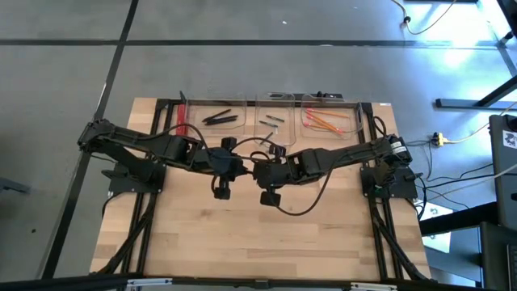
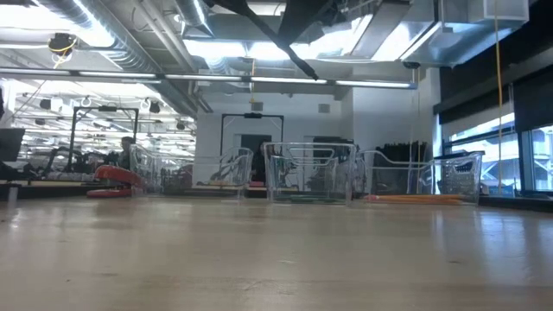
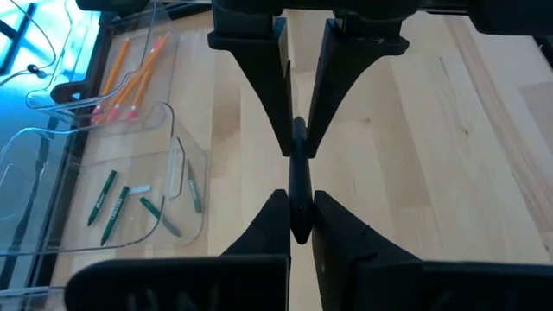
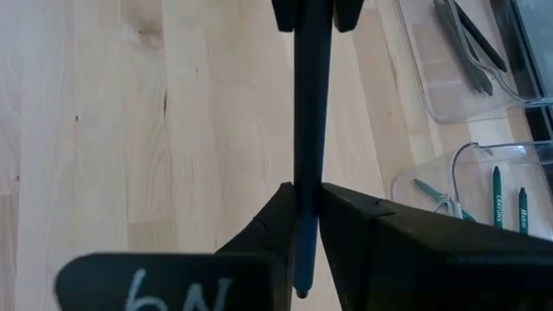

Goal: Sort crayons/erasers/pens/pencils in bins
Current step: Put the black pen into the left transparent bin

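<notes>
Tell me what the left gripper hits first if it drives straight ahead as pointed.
The right gripper: it faces the left gripper head-on, both shut on the same pen. Little gap shows between their fingertips, though depth is unclear.

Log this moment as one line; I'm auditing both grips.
phase: two-arm hold above table | left gripper: shut on pen | right gripper: shut on pen | pen: gripped by both, off table

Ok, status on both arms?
Left gripper shut on pen. Right gripper shut on same pen, above mid-table. Nothing seen between it and bins.
</notes>
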You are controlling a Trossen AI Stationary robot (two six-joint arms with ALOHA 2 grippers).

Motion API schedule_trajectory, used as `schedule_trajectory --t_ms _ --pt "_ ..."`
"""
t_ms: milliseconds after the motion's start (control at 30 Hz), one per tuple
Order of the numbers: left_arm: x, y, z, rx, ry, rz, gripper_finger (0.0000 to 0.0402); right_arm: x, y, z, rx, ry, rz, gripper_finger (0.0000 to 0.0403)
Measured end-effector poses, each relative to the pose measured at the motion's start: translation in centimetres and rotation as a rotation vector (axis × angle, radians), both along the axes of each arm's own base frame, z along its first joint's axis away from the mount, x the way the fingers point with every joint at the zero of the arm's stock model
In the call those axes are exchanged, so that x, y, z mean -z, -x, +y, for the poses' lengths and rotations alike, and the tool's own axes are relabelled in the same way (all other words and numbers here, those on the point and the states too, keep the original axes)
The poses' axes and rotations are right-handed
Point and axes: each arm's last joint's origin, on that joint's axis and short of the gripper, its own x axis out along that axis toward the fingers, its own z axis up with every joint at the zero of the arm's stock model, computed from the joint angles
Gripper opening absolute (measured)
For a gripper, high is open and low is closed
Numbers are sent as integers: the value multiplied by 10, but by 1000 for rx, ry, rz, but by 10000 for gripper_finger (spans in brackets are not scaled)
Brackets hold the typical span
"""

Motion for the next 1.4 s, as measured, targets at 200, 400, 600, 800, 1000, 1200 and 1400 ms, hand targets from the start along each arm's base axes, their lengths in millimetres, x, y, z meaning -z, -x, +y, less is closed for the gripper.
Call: schedule_trajectory --t_ms 200,400,600,800,1000,1200,1400 --pt "0 0 0 -1 -1 0 10 0 0 0 1 -9 -1 93" --pt "4 4 6 -41 -34 59 10 -11 4 -1 5 -6 25 155" --pt "3 11 33 -160 -81 112 10 -45 14 -4 9 2 31 176" --pt "2 30 85 -354 -123 216 10 -70 22 -6 18 24 4 178" --pt "-1 57 147 -557 -141 283 10 -78 26 -7 0 39 7 178" --pt "15 80 204 -598 20 237 10 -80 26 -8 -6 58 8 178" --pt "57 91 226 -613 118 191 10 -80 26 -9 -4 73 9 178"
